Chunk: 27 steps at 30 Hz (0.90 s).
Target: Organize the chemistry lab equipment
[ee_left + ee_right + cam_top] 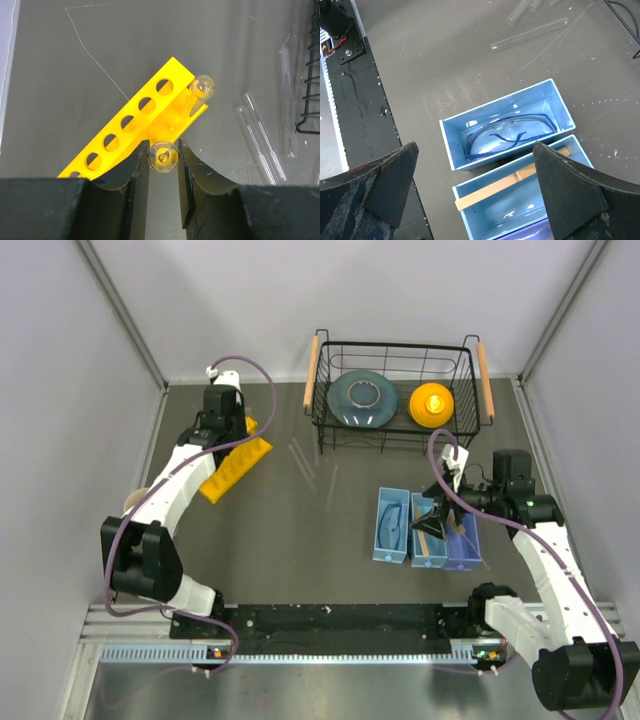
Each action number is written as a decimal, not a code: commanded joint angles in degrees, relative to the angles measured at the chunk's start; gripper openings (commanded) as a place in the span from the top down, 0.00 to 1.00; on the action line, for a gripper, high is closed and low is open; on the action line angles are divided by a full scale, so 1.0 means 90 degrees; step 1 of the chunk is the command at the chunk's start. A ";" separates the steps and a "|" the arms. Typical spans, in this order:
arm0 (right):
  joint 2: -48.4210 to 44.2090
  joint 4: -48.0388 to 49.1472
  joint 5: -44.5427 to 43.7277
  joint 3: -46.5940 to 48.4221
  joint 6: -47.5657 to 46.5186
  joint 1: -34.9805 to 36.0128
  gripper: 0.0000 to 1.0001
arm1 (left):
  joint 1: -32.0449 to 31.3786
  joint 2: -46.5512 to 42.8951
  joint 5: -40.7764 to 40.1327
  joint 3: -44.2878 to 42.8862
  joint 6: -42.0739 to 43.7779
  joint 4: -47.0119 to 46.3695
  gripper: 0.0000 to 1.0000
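Two arms are reaching out over the dark desk. On the far left, the left tool is clenching a glass tube, which is showing end-on between its fingers and touching the edge of the yellow rack. The rack is lying slantwise on the desk, with its row of six holes facing up. A second tube is standing at one end of the rack, though I cannot tell whether it is seated in a hole. Several loose tubes are lying flat on the desk between the rack and the wire basket, which is sitting at the far side.

On the near right, the right tool is hanging wide open and gripping nothing above a row of three bins standing side by side. The blue-rimmed glasses are lying in the left bin. The wooden clamp is lying lengthwise in the middle bin. The right bin is sitting half hidden under the arm.
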State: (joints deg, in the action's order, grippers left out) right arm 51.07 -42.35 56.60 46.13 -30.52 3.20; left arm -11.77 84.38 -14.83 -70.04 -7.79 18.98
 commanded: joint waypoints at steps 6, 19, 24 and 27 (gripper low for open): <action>-0.0040 0.0242 0.0049 0.0002 -0.0202 -0.0063 0.01 | 0.0282 0.0575 0.0387 -0.0606 -0.0003 -0.0488 0.93; 0.0029 0.0233 0.0098 -0.0018 -0.0222 -0.0072 0.01 | 0.0429 0.1015 0.0691 -0.0704 -0.0199 -0.0537 0.92; 0.0039 0.0233 0.0098 -0.0028 -0.0232 -0.0063 0.01 | 0.0458 0.1083 0.0730 -0.0704 -0.0238 -0.0556 0.92; 0.0048 0.0223 0.0098 -0.0018 -0.0241 -0.0063 0.01 | 0.0478 0.1113 0.0798 -0.0704 -0.0257 -0.0595 0.92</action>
State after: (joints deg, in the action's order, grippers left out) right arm 51.22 -41.95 56.60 46.11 -31.09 3.20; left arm -8.10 94.08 -8.71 -74.04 -9.17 16.67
